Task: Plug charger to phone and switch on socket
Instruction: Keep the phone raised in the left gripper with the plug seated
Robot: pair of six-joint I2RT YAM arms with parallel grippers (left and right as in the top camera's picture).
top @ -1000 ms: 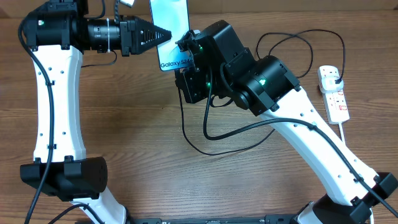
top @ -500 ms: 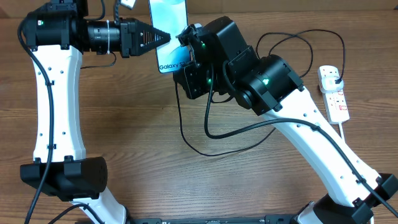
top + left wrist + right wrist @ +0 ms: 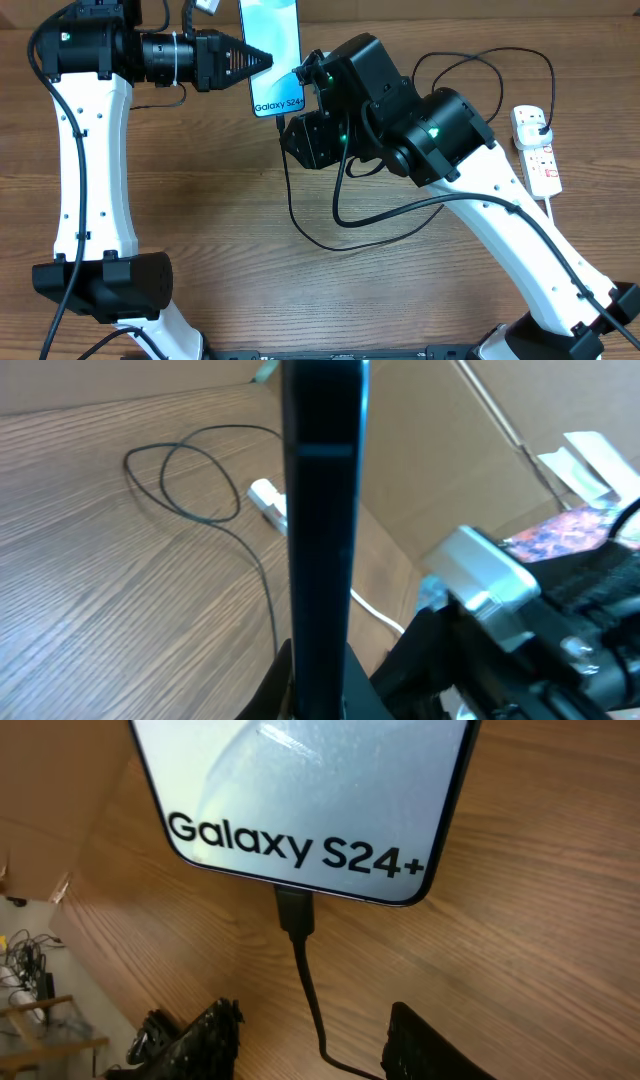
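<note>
My left gripper (image 3: 262, 58) is shut on the phone (image 3: 272, 50), holding it by its side edge above the table's far end. The left wrist view shows the phone's dark edge (image 3: 322, 510) between the jaws (image 3: 320, 680). The light-blue "Galaxy S24+" screen fills the top of the right wrist view (image 3: 300, 790). The charger's connector (image 3: 294, 910) sits in the phone's bottom port, its thin black cable (image 3: 292, 200) hanging down. My right gripper (image 3: 312, 1015) is open just below the phone, its fingers apart on either side of the cable. The socket (image 3: 538, 155) lies far right with a white plug (image 3: 537, 124) in it.
The charger cable loops across the table at centre and back right (image 3: 480, 60). The socket's white lead (image 3: 555, 215) runs toward the front right. A cardboard wall stands behind the table (image 3: 450, 480). The right arm's body covers the area to the lower right of the phone.
My right gripper has backed off a little from the phone's bottom edge, uncovering the full "Galaxy S24+" text and the connector. The left gripper has held the phone nearly still.
</note>
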